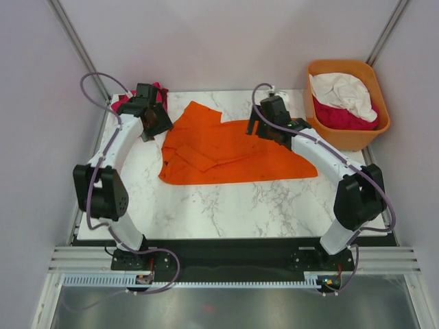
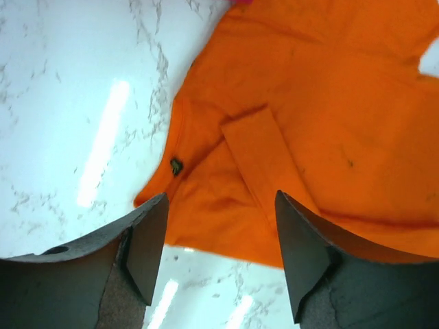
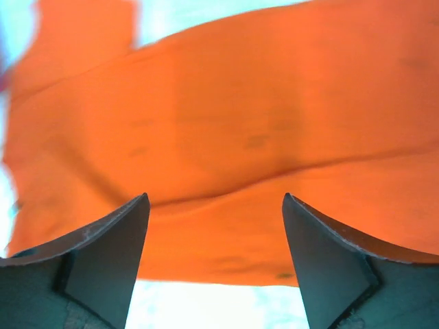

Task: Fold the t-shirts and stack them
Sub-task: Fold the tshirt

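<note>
Pincer status as I read it remotely: the left pincer (image 2: 221, 205) stands wide with nothing between its fingers, over the left edge of the bright orange short-sleeved cloth t-shirt (image 1: 226, 154). The right pincer (image 3: 216, 205) is even wider and grips nothing, over the shirt's far right edge. The shirt lies spread but creased on the far half of the white marble-patterned bench (image 1: 226, 205), one sleeve folded onto its body. A magenta-pink cloth t-shirt (image 1: 123, 101) shows at the far left corner, mostly hidden behind the left arm. The rigid orange plastic tub (image 1: 343, 140) at the far right corner holds a white t-shirt (image 1: 339, 92) on a crimson t-shirt (image 1: 336, 118).
</note>
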You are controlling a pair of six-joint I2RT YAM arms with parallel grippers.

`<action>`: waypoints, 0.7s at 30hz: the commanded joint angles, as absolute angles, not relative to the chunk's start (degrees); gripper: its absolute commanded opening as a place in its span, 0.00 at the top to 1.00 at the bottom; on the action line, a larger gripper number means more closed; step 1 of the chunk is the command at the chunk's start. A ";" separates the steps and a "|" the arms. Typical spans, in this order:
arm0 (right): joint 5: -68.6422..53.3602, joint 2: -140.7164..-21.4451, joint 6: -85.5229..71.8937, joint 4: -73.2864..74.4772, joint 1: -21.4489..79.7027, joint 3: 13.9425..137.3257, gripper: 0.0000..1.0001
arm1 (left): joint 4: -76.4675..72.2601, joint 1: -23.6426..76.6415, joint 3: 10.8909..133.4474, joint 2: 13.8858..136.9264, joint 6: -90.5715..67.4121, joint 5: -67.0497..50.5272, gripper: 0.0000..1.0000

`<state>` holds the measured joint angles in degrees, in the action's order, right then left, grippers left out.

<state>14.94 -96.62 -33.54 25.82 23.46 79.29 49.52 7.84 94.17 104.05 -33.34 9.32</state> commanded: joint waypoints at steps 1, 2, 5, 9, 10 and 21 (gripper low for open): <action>7.42 -97.37 -28.57 21.55 30.04 81.47 0.15 | 43.61 8.17 82.12 93.71 -33.92 7.92 0.30; 1.38 -98.43 -27.43 21.10 31.19 82.08 0.15 | 42.38 8.26 76.35 90.65 -33.93 6.69 0.32; -3.04 -102.73 -27.16 21.27 34.53 84.37 0.20 | 35.28 8.70 68.67 86.50 -37.15 0.49 0.36; -8.86 -109.40 -30.32 20.92 35.51 85.17 0.52 | 28.24 8.88 57.05 84.64 -40.86 -3.16 0.42; -10.01 -110.73 -30.67 20.40 35.86 85.60 0.64 | 27.34 8.88 56.00 84.90 -41.48 -3.60 0.44; -15.20 -119.52 -31.55 21.09 41.66 89.03 0.65 | 23.64 8.44 51.51 90.44 -43.77 -0.09 0.44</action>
